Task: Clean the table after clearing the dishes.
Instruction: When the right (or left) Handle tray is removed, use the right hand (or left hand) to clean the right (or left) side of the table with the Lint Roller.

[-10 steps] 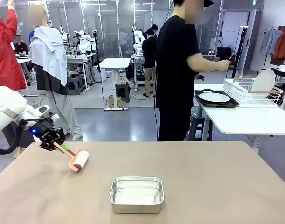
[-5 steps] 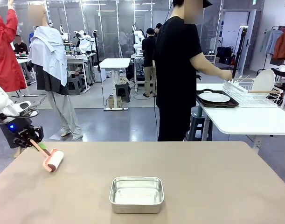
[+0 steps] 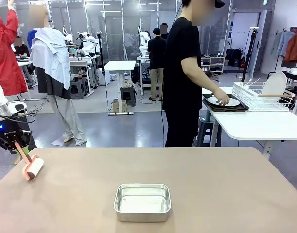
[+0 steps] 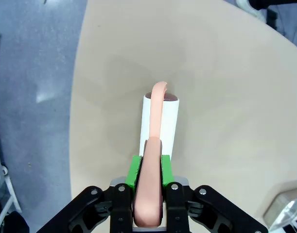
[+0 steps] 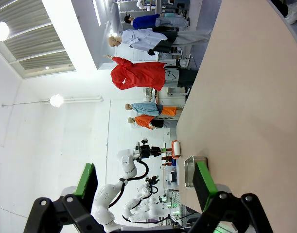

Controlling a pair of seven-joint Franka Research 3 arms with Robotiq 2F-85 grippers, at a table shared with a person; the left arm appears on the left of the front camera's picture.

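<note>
My left gripper point(image 3: 13, 142) is shut on the pink handle of a lint roller point(image 3: 34, 168), whose white head rests on the beige table point(image 3: 211, 189) near its left edge. In the left wrist view the green pads point(image 4: 134, 171) clamp the handle and the roller point(image 4: 166, 121) lies along the tabletop just inside the rim. My right gripper point(image 5: 146, 187) stands open with nothing between its fingers, and the table point(image 5: 240, 87) runs sideways beyond it. One of the dishes, a white plate point(image 3: 230, 102) on a dark tray, sits on the white side table under the person's hand point(image 3: 221, 99).
A shiny steel tin point(image 3: 142, 201) sits at the table's front middle, also seen as the tin point(image 5: 189, 171) in the right wrist view. A wire dish rack point(image 3: 262, 97) with an upright white plate point(image 3: 274, 83) stands on the side table. The person point(image 3: 182, 73) stands beyond the far edge.
My left gripper has swept the roller leftward across the table to its left edge. The person has turned and lowered a hand onto the plate on the tray.
</note>
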